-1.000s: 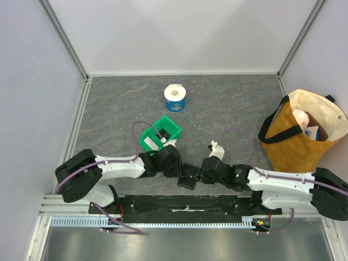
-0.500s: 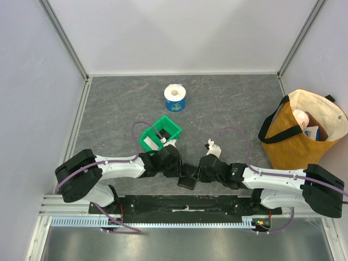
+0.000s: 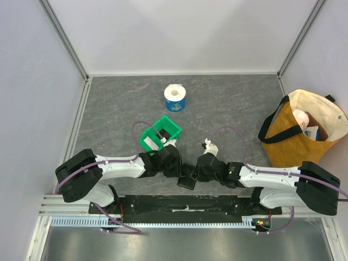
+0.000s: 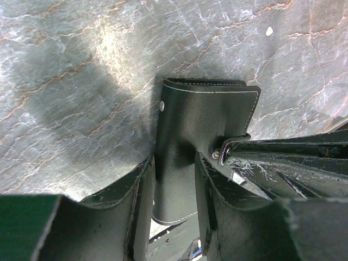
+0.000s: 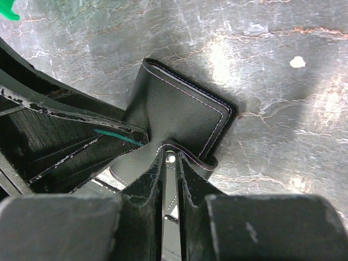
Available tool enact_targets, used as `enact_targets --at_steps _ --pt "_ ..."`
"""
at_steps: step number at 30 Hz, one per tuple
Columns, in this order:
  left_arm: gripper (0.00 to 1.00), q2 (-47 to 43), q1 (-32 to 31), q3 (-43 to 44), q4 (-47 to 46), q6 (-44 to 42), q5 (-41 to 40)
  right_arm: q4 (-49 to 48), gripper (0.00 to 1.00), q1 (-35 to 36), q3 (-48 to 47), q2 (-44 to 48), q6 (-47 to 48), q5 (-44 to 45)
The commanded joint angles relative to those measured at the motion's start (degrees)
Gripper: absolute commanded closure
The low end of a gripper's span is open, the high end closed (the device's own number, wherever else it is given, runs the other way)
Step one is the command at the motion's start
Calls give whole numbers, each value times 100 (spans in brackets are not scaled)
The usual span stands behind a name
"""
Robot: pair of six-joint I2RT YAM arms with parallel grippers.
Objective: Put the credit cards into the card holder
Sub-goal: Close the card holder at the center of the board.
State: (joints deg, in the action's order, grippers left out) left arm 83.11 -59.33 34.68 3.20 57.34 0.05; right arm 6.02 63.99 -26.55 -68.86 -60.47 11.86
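**Card holder gripped from one side**

Found at six o'clock on the table [image 3: 228, 109], close to the near edge: the card holder [image 3: 187, 176]. Not yet clamped by the left gripper [image 4: 174, 209], jaws a third apart, one at its edge and the other over its panel. Pinched on a thin flap by the right gripper [image 5: 169, 174], jaws nearly together. Judged light, soft, floppy and slick-skinned, so better taken by a stitched edge than mid-panel. Hemmed in at nine and three o'clock by the grippers themselves. Green bin [image 3: 159, 136] close at eleven; open room toward twelve.
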Motion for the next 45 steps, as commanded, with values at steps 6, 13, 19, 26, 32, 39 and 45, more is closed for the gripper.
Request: enact_targets --at_steps 6,13,19,26,32,39,45 --pt "60 161 -26 57 93 -127 -49 39 83 9 -439 -382 465 -245" --pt "65 162 -26 39 31 -171 -32 636 84 9 -825 -663 711 -114" --pt "72 170 -43 48 -57 -215 109 672 85 9 -949 -936 887 -289" --pt "81 214 -52 57 -127 -241 153 716 86 9 -1010 -1173 993 -421" --pt "86 241 -52 74 -162 -250 179 865 88 26 -1125 -1551 1098 -535" --pt "89 258 -70 74 -171 -232 170 1472 90 166 -1467 -2043 1309 -333" --pt "90 232 -70 66 -171 -188 153 1463 94 430 -1380 -2360 1117 -237"
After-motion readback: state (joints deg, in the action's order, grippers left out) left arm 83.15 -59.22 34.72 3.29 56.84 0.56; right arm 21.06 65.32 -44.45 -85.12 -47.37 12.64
